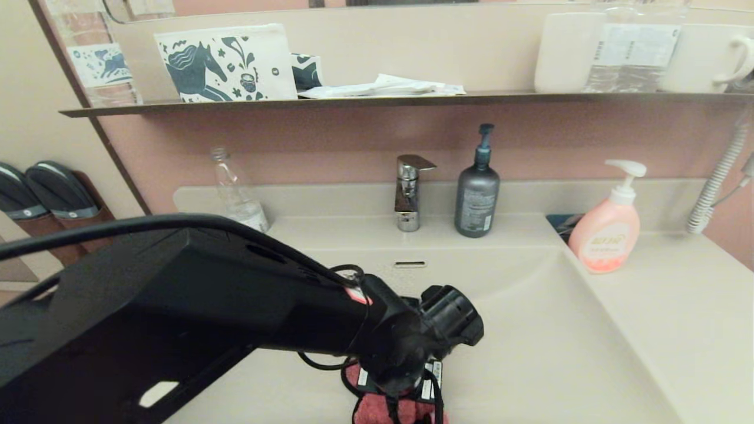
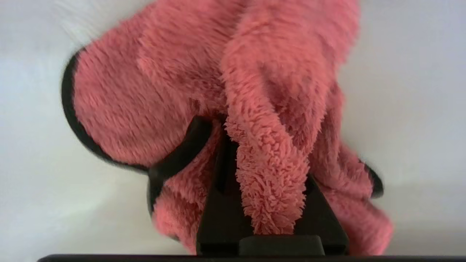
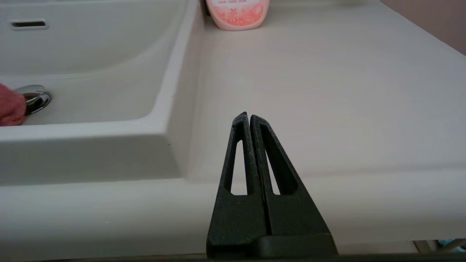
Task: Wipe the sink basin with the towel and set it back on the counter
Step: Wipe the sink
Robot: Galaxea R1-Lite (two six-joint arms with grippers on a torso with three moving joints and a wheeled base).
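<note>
Left gripper (image 2: pixel 265 189) closed, its two black fingers pinching a fold of the small coral-red fuzzy towel with black trim (image 2: pixel 174 94); towel bunched around the fingers and pressed on the pale floor of the wide beige-cream sink basin (image 1: pixel 548 330). In the head view the left arm reaches across from the near left, wrist down in the basin, with the towel (image 1: pixel 383 409) showing just under it, well in front of the chrome faucet (image 1: pixel 409 191). Right wrist view catches one edge of the towel (image 3: pixel 11 109) touching or just beside the round chrome drain plug (image 3: pixel 34 96); cannot tell which. Right gripper (image 3: pixel 249 120) idle, its two black fingers pressed together and holding nothing, hovering over the front edge of the smooth beige-cream counter (image 3: pixel 327 91), to the right of the basin. One overflow slot (image 1: pixel 410 264) in the basin's back wall, directly below the faucet. Bottles on the counter, three counted: one clear plastic bottle (image 1: pixel 235 191) left of the faucet, one dark grey pump bottle (image 1: pixel 477 197) just right of it, one pink soap pump bottle (image 1: pixel 607 232) further right, at the basin's right rim. One dark narrow wall shelf (image 1: pixel 353 101) above the faucet, carrying one cream pouch with a blue horse print (image 1: pixel 227 63) among other items.
</note>
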